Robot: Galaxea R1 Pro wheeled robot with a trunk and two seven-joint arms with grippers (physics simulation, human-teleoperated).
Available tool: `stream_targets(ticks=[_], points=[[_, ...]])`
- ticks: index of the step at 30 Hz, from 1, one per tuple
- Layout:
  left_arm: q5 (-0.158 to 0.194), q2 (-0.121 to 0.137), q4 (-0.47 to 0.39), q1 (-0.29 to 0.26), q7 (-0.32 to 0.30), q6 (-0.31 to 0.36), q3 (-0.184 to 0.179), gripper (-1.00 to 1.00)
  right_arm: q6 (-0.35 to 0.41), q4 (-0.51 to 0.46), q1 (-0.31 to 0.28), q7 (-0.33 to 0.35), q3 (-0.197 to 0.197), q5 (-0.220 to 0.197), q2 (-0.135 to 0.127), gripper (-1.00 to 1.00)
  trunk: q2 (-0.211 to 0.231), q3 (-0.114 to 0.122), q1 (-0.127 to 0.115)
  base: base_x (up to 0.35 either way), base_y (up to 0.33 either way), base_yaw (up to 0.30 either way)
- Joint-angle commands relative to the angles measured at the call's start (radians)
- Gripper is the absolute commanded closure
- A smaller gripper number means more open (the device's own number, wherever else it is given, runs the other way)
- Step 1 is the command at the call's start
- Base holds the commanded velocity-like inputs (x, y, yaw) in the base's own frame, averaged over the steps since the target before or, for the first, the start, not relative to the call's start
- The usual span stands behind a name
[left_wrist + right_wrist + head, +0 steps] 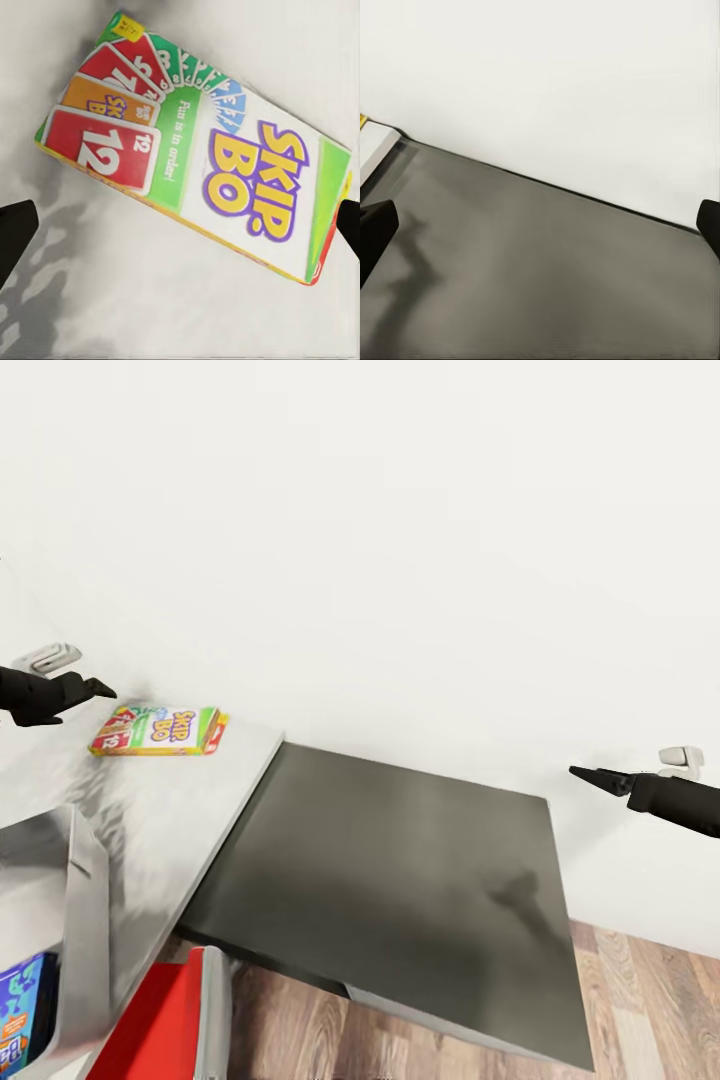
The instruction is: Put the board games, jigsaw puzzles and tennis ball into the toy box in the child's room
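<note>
Hovering: left gripper (95, 687), jaws spread, above colourful flat cardboard Skip-Bo box (158, 730), left of frame.
Risk: flat box may slide off pale surface (170, 810).
Right gripper (590, 775): open, empty.

Green, white and red board game (158, 730) on mottled grey table (160, 830).

A Skip-Bo board game (158, 731) (196, 147) lay flat, face up, at ten o'clock on the pale table. Its box was white, green and yellow, printed with fanned red cards.
</note>
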Motion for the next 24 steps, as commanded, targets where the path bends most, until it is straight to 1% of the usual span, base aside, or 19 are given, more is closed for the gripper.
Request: stream_targets(ticks=[1,6,10,14,20,24], points=[[0.010,0.001,-0.001,-0.001,0.009,0.000,-0.003,-1.00,0.003,0.000,-0.001,0.006,-0.001,0.004,0.000,-1.00,-0.001,-0.001,0.000,-0.157,0.000,-0.022],[0.010,0.001,-0.001,-0.001,0.009,0.000,-0.003,-1.00,0.003,0.000,-0.001,0.006,-0.001,0.005,-0.001,-1.00,-0.001,-0.001,0.000,-0.240,0.000,-0.009],[0.010,0.001,0.001,-0.001,0.009,0.000,-0.003,-1.00,0.003,0.000,-0.001,0.006,-0.001,0.005,-0.001,-1.00,-0.001,-0.001,0.000,-0.112,0.000,-0.002],[0.009,0.001,0.004,0.000,0.009,0.000,-0.003,-1.00,0.003,0.000,-0.002,0.006,-0.001,0.005,-0.001,-1.00,-0.001,-0.001,0.000,-0.011,0.033,0.000],[0.008,0.001,0.008,0.000,0.009,0.000,-0.004,-1.00,0.003,0.000,-0.002,0.006,-0.001,0.005,-0.002,-1.00,-0.001,-0.001,0.000,0.090,0.182,0.000],[0.008,0.001,0.008,0.000,0.009,0.000,-0.005,-1.00,0.003,0.000,-0.002,0.007,-0.001,0.004,-0.002,-1.00,-0.001,-0.001,0.000,0.034,0.063,0.000]])
